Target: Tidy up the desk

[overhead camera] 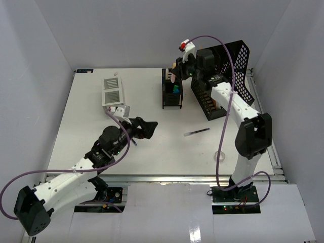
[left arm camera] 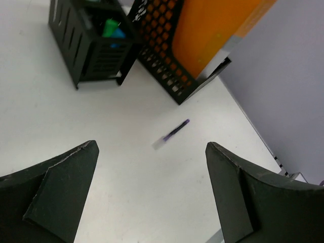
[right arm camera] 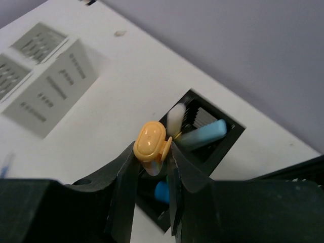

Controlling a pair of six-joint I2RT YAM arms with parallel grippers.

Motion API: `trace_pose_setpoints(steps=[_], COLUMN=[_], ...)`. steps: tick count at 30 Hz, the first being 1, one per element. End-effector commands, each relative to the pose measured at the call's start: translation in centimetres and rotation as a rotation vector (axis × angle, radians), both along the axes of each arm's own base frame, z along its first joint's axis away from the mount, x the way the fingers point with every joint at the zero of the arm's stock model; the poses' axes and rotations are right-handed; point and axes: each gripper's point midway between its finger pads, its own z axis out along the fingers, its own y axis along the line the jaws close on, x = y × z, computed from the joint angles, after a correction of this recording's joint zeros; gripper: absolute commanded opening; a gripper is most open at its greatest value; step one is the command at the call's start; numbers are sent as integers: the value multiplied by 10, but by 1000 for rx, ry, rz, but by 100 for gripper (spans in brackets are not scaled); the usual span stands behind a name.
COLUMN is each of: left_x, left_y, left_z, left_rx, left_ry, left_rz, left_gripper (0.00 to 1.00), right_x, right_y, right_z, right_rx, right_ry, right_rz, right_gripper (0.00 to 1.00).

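The white desk (overhead camera: pixel 81 131) carries a black pen holder (overhead camera: pixel 172 95) at the back middle. Just above it hangs my right gripper (overhead camera: pixel 177 68). In the right wrist view that gripper (right arm camera: pixel 152 152) is shut on a small item with an oval yellow cap (right arm camera: pixel 150 142), directly over the holder (right arm camera: pixel 202 152), where white, light blue and blue items stand. My left gripper (overhead camera: pixel 145 127) hovers open over the desk's middle, nothing between its fingers (left arm camera: pixel 66 187). A dark pen (left arm camera: pixel 172 134) lies on the desk just beyond its fingertips, also seen from above as the pen (overhead camera: pixel 196 132).
A black mesh file tray (overhead camera: pixel 225 83) with an orange folder (left arm camera: pixel 212 35) stands at the back right. One white box with slotted compartments sits at the back left. A clear tape ring (overhead camera: pixel 219 156) lies near the front right. A metal rail (overhead camera: pixel 167 177) runs along the near edge.
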Motion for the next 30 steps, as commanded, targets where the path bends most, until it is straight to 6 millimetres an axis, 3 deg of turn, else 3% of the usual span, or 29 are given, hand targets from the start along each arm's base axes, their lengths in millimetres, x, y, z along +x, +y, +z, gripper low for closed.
trace_pose_setpoints(steps=[1,4,8,9,15,20,22,24,26,28,30], left_x=[-15,-26,-32,-33,-31,-28,-27,-27,-26,-25,-22], left_y=[38,48,54,56,64,62,61,61,60,60,60], left_z=[-51,-74,-84,-84,-92,-95,-98,-101,-107,-109,-108], left_rx=[-10,-31,-65,-74,-69,-62,-62,-65,-76,-85,-84], left_ry=[181,234,271,274,288,296,306,323,353,373,386], left_rz=[138,156,176,180,232,239,243,249,262,274,291], left_gripper=[98,98,98,98,98,98,98,98,98,98,98], right_x=[62,87,108,113,114,111,109,108,105,104,100], right_y=[-9,-6,0,4,19,20,20,17,14,9,1], right_z=[32,29,24,13,-23,-54,-64,-68,-69,-61,-57], right_rx=[-49,-36,-5,-5,58,87,82,76,73,74,69], right_ry=[-225,-261,-295,-282,-174,-76,-56,-46,-40,-50,-49], right_rz=[-154,-191,-219,-217,-157,-141,-137,-140,-143,-152,-154], right_gripper=[8,8,9,9,9,11,22,38,61,75,80])
